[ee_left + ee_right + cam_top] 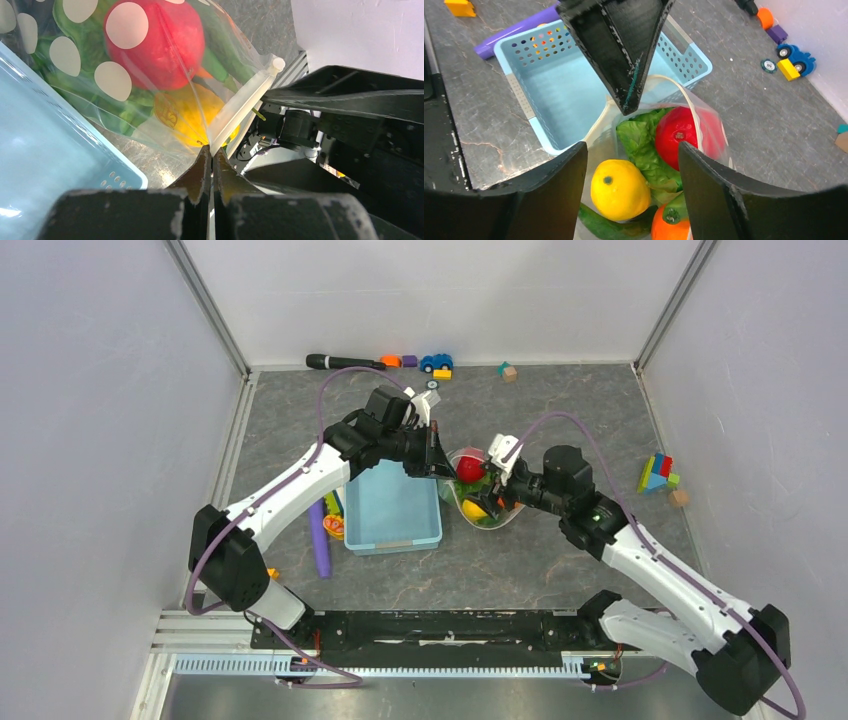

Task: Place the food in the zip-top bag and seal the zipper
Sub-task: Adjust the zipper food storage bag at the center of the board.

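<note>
The zip-top bag (482, 502) stands open right of the basket, with food inside. The right wrist view shows a yellow piece (619, 190), lettuce (644, 145), a red piece (679, 137), an orange piece (671, 227) and a cucumber (609, 227). No eggplant shows. My left gripper (434, 458) is shut on the white zipper (245, 102) at the bag's rim and holds it up; its tip also shows in the right wrist view (626, 100). My right gripper (633, 150) is open over the bag's mouth, fingers either side of the food; in the top view (492, 492) it sits at the bag.
The light-blue basket (392, 510) is left of the bag, touching it. A long purple rod (319, 535) lies along the basket's left side. A black microphone (340, 362), toy car (436, 362) and blocks (657, 475) lie at the back and right.
</note>
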`<state>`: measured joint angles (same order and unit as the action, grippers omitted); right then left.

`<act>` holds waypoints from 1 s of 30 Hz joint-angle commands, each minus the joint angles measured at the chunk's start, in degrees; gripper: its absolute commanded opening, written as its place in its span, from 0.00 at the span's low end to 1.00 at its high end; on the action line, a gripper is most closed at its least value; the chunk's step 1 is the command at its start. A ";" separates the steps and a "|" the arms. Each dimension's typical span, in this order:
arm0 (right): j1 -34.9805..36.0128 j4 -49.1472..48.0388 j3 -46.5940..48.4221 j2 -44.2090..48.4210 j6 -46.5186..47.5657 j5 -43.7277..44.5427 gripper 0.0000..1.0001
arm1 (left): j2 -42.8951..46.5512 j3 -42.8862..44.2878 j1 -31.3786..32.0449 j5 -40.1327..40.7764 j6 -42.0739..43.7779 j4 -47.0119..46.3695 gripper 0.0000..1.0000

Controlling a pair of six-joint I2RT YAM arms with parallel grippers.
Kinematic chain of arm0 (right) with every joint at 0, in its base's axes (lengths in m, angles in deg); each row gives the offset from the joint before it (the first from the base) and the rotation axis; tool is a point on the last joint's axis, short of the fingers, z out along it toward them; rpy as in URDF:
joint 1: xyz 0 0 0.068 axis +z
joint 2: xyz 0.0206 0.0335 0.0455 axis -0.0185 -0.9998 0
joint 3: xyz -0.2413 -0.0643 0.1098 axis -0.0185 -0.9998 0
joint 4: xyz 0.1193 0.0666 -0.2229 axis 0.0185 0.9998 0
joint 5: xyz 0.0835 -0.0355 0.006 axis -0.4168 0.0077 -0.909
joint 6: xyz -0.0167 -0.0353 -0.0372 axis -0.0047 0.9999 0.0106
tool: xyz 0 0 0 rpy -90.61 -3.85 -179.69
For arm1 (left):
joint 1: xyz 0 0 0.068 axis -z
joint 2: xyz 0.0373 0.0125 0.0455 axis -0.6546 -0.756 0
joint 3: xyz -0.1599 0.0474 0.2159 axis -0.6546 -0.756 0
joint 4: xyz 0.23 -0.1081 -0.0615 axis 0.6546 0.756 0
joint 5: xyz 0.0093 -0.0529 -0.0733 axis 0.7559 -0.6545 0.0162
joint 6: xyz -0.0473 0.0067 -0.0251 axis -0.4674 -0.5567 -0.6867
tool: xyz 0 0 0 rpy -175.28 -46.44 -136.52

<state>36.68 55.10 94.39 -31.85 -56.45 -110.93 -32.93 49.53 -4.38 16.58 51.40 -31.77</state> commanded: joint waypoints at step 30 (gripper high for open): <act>-0.12 25.58 6.08 3.25 -7.30 37.87 0.00 | 3.74 1.11 0.31 -0.02 1.33 1.59 0.02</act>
<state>36.63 80.61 99.05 -30.47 -63.97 -75.04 -32.23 49.53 -4.38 17.74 51.34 -30.63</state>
